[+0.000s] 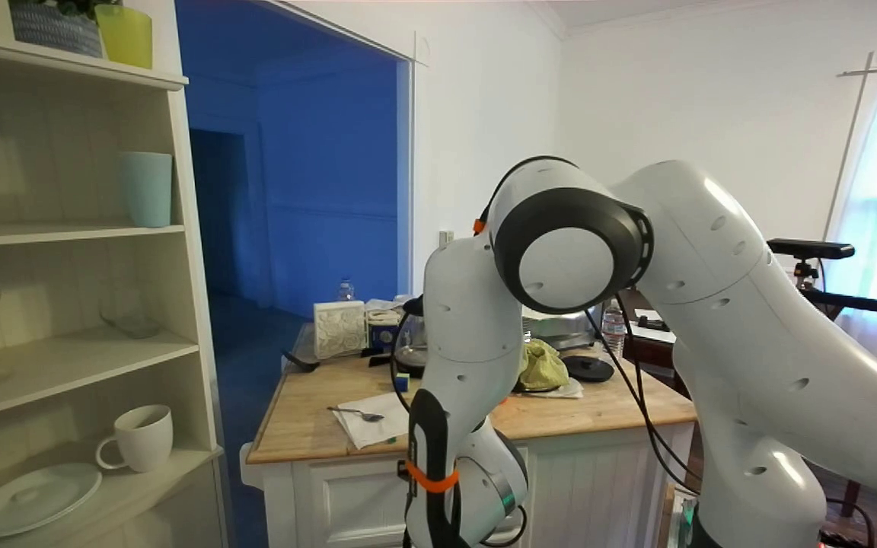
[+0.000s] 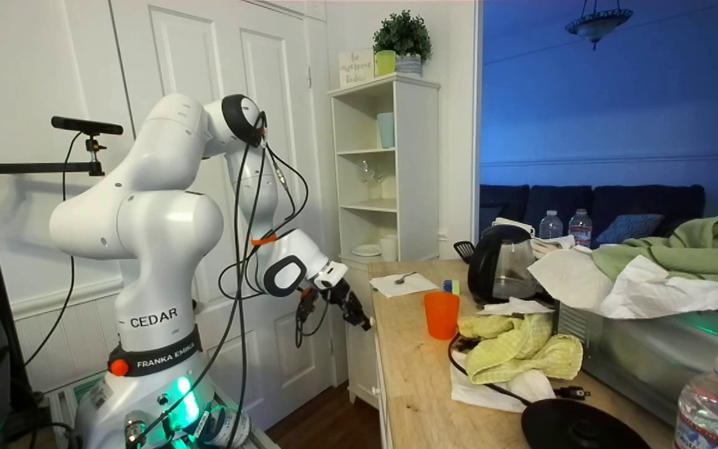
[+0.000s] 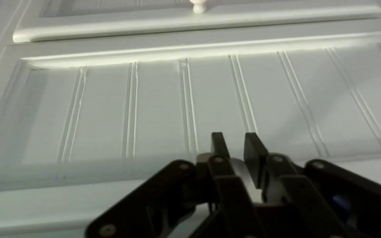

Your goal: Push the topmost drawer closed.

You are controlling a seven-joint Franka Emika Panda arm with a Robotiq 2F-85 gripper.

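Note:
The topmost drawer (image 3: pixel 157 109) has a wide white grooved front that fills the wrist view, which looks upside down. A white panel under the tabletop in an exterior view (image 1: pixel 355 498) looks like the same front. It sits about flush with the island; no drawer inside shows. My gripper (image 3: pixel 234 140) is at this front, fingers a narrow gap apart. A pale round shape, likely the drawer's knob (image 3: pixel 242 170), shows between or just behind them; I cannot tell if the pads touch it. In an exterior view the gripper (image 2: pixel 364 323) reaches the island's front beside a small white knob (image 2: pixel 373 321).
Another white drawer with a knob (image 3: pixel 199 6) lies past the dark seam. The wooden tabletop (image 2: pixel 409 368) overhangs just above the gripper and bears an orange cup (image 2: pixel 441 315), a yellow cloth (image 2: pixel 524 349) and a kettle (image 2: pixel 502 265). White shelving (image 2: pixel 416 168) stands at the far end.

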